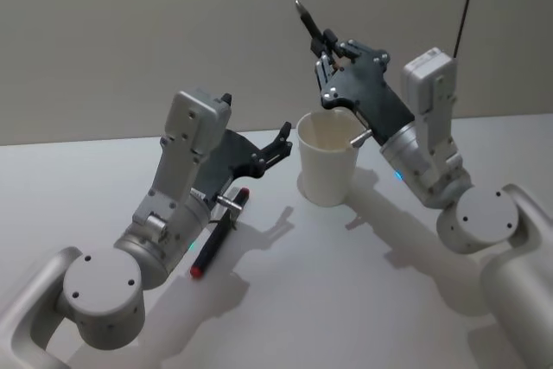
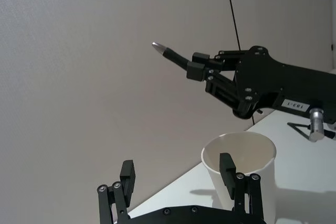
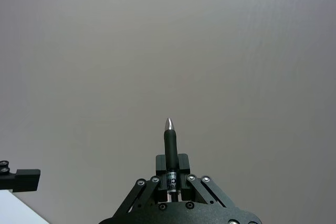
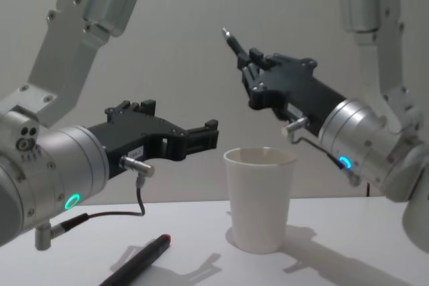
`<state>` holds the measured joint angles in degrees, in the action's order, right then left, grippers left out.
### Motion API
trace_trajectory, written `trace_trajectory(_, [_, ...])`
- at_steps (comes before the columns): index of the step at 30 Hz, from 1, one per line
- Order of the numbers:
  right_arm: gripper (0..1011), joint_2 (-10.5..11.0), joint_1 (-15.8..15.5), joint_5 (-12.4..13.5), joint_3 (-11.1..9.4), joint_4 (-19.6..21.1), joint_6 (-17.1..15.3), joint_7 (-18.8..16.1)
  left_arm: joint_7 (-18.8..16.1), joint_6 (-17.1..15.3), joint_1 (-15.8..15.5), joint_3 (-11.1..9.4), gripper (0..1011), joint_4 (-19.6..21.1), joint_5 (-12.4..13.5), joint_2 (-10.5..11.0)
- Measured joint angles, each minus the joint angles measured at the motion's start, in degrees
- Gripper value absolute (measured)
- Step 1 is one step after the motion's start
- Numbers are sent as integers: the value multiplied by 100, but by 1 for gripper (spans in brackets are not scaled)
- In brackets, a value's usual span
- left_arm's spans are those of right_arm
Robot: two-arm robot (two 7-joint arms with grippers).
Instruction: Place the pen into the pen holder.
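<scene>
Two pens are before you. The pen (image 1: 307, 22) that matters is clamped in the right gripper (image 1: 327, 47), raised above the far rim of the pen holder (image 1: 327, 162) and well clear of it. It is slim and black with a silver tip, tilted so the tip points up and away toward your left. The chest view shows open air between the right gripper (image 4: 249, 65) and the holder's (image 4: 260, 199) mouth.

That holder is a plain white paper cup with a rolled rim, upright on the white table (image 1: 346, 300) with its mouth open. Bare table lies in front of it and to its right.

Your left gripper (image 1: 281, 140) hovers with its jaws apart, fingertips just beside the cup's left side at rim height (not touching, going by the chest view).

A red-ended pen (image 1: 218, 235) with a black barrel lies flat on the table, partly under the left arm.

As for writing, a white sticker (image 2: 294, 106) on the right gripper's body carries characters too small to read surely, as does a printed band on the pen (image 3: 169, 148).
</scene>
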<state>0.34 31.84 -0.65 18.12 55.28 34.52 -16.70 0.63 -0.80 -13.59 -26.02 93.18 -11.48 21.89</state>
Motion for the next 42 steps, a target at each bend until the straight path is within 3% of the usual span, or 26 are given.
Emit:
trace_trajectory(14, [117, -162, 202, 79, 117, -695, 340, -106, 0, 0, 0, 0, 1001, 0, 0, 0])
trace_trajectory(30, [117, -220, 246, 62, 168, -987, 464, -78, 0, 0, 0, 0, 1001, 0, 0, 0])
trace_trajectory(38, [310, -227, 250, 50, 177, -1033, 484, -59, 0, 0, 0, 0, 1001, 0, 0, 0])
trace_trajectory(42, [471, -229, 251, 45, 180, -1050, 490, -53, 0, 0, 0, 0, 1001, 0, 0, 0])
